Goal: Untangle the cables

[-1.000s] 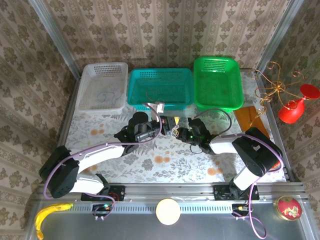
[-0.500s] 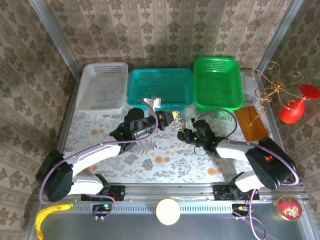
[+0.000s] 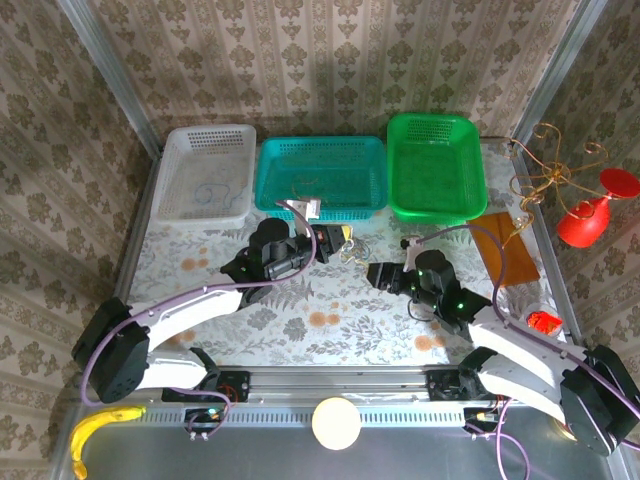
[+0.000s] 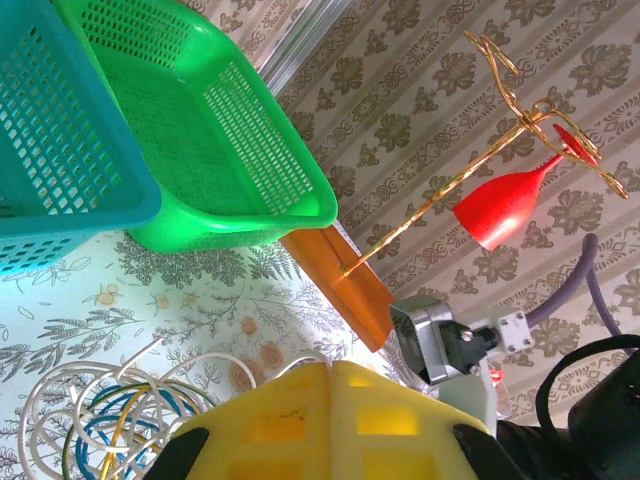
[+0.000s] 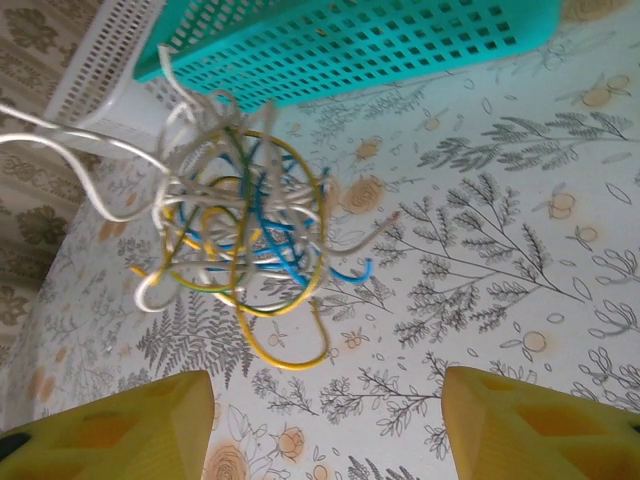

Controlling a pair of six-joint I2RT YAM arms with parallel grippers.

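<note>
The cables point(image 3: 352, 247) are a small clump of white, blue and yellow-gold loops just in front of the teal basket. My left gripper point(image 3: 334, 238) is shut on them. In the left wrist view its yellow fingers point(image 4: 260, 420) meet with a white strand pinched at the seam, and the other loops point(image 4: 95, 425) hang to the lower left. My right gripper point(image 3: 379, 272) stands open a little right of the clump, apart from it. In the right wrist view the cables point(image 5: 235, 215) hang ahead of the spread fingertips point(image 5: 110, 430), with nothing between them.
Three baskets line the back: white point(image 3: 172, 190), teal point(image 3: 270, 195), green point(image 3: 398, 190). An orange wooden block point(image 3: 508, 250) lies at the right, with a gold curly wire stand point(image 3: 548, 178) and a red glass point(image 3: 588, 218) beyond it.
My right gripper has opened, let go of the clump and drawn up and a little to the right. The left gripper still holds the cables in about the same place.
</note>
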